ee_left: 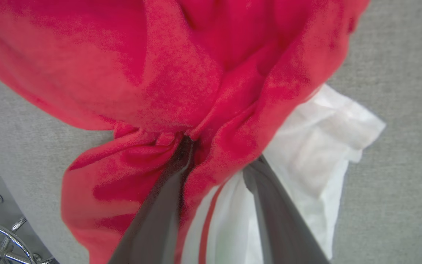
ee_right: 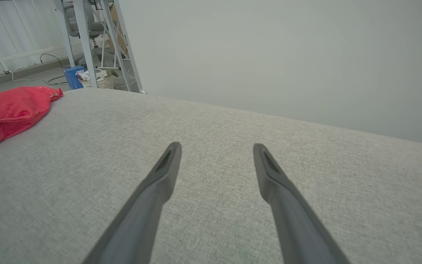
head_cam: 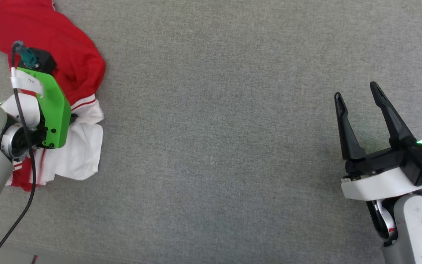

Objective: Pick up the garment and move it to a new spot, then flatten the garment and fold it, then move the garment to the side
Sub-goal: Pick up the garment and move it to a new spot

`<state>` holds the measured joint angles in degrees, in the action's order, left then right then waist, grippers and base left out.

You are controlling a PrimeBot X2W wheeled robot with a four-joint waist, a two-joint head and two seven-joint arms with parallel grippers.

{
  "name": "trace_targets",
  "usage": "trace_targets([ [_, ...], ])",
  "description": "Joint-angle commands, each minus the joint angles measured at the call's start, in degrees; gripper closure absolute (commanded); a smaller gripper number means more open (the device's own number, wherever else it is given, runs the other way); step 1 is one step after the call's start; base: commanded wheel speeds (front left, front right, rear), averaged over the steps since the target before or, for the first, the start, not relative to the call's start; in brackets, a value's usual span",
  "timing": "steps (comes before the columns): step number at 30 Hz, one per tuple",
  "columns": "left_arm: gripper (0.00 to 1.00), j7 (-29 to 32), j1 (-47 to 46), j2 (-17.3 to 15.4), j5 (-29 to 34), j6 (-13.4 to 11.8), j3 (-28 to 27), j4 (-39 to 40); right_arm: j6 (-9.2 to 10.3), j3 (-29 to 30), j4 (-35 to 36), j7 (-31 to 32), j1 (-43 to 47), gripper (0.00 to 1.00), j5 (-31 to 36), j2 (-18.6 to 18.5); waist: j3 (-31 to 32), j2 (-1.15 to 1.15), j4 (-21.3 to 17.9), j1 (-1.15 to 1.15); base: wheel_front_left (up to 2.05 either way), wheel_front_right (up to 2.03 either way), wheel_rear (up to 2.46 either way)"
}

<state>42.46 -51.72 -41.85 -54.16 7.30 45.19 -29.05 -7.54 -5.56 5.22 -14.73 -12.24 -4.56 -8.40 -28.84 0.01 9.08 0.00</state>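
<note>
Reaching the garment falls to your left gripper, its fingers straddling a red fold on your far left, grip unsure; your right gripper gapes, well apart.

Bright, even light lies flat on the grey fabric surface in the head view, casting only faint, soft-edged shadows beside the red garment. In the left wrist view the cloth sits so near the lens that it turns soft and blotchy, and the left gripper's fingers blur. The right wrist view is sharper, though the right gripper's fingers soften toward the bottom edge and the pale wall is a featureless wash.
</note>
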Motion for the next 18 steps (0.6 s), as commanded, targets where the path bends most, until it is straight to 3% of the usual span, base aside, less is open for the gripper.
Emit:
trace_targets([
  [1, 1.00, -1.8, 2.3, 1.9, -1.2, 0.2, 1.7, -1.0, 0.05, 0.0, -0.1, -0.3, 0.0, 0.00, -0.3, 0.4, 1.7, -0.01, 0.2, 0.00, 0.00, 0.00, 0.00],
  [9, 1.00, -12.7, 0.6, -1.8, -3.2, 0.2, 1.5, 7.8, 0.05, 1.5, -1.0, -0.3, 3.6, 0.00, -1.1, 2.4, 9.1, -0.01, 0.1, 0.00, 0.00, 0.00, 0.00],
  [13, 1.00, -14.6, 0.0, -3.9, -3.0, 0.2, 2.8, 14.1, 0.05, 2.1, -1.1, -0.3, 5.1, 0.00, -1.4, 3.3, 11.7, -0.01, -0.7, 0.00, 0.00, 0.00, 0.00],
  [18, 1.00, -15.5, -0.7, -3.9, -2.0, 0.2, 4.7, 20.9, 0.05, 2.1, -1.0, -0.3, 5.8, 0.00, -1.7, 4.3, 13.0, -0.01, -3.0, 0.00, 0.00, 0.00, 0.00],
])
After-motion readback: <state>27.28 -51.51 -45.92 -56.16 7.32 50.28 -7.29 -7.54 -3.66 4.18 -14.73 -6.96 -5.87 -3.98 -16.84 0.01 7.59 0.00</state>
